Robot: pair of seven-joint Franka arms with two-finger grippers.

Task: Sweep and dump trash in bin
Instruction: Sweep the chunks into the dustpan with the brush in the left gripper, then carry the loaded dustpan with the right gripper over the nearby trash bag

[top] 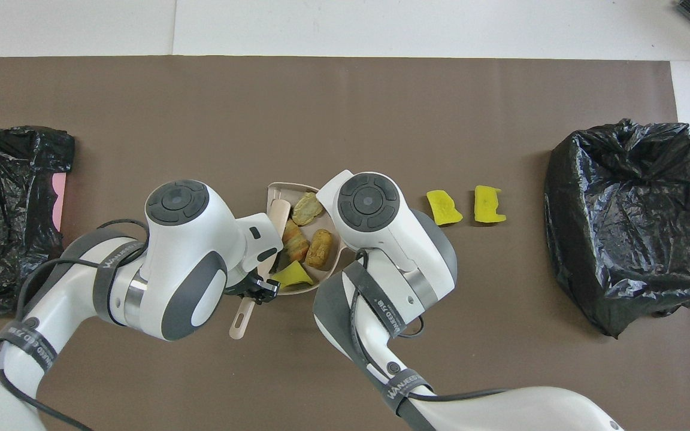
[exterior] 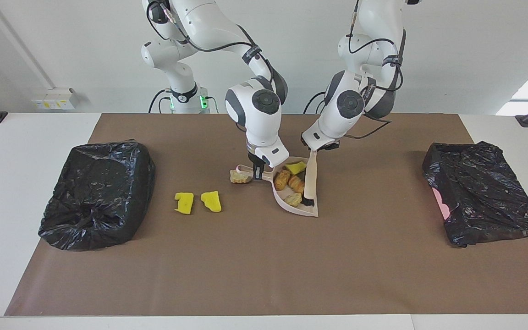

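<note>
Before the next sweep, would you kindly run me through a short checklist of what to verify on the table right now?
1. Right gripper shut on the dustpan's handle: ok.
2. Left gripper shut on the brush: ok.
3. Dustpan flat on the mat: ok.
4. Four scraps inside the pan, including the croissant-like piece: ok.
5. All trash collected: not ok. Two yellow chunks lie toward the right arm's end of the table, and a tan lump sits beside the pan's handle.
6. Black-lined bin at the right arm's end open for dumping: cannot tell.
</note>
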